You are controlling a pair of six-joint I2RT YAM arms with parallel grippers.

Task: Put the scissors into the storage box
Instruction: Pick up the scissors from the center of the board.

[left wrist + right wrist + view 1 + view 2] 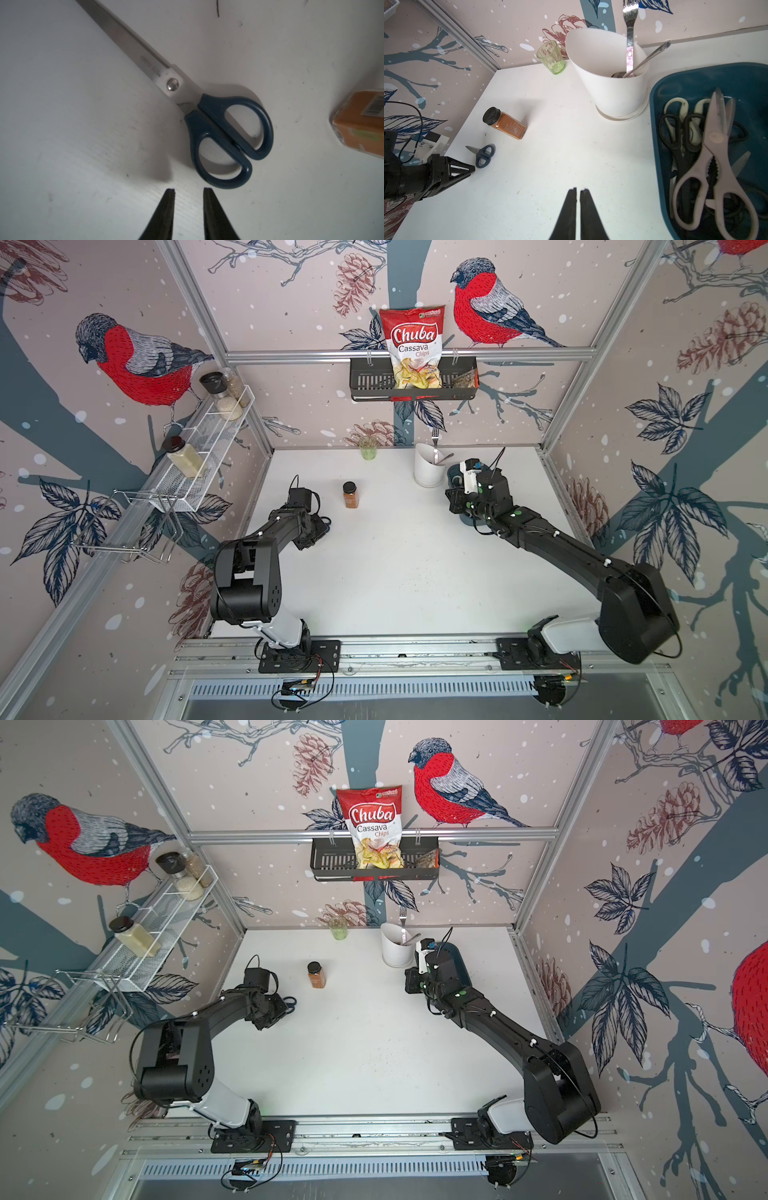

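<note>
On the desk (pixel 62 124), left side, the left fingers (pixel 166 207) stand spread and empty just short of blue-handled scissors (pixel 173 85) lying flat. Farther right, the right fingers (pixel 569 207), almost pressed together, hover beside the box (pixel 747 87) holding several scissors (pixel 716 141).

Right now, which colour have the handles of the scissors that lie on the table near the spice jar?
Dark blue. The scissors show it best in the left wrist view.

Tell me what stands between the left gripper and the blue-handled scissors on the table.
Nothing visible. In the left wrist view only bare table separates the open left gripper from the scissors; the spice jar stands off to one side.
</note>
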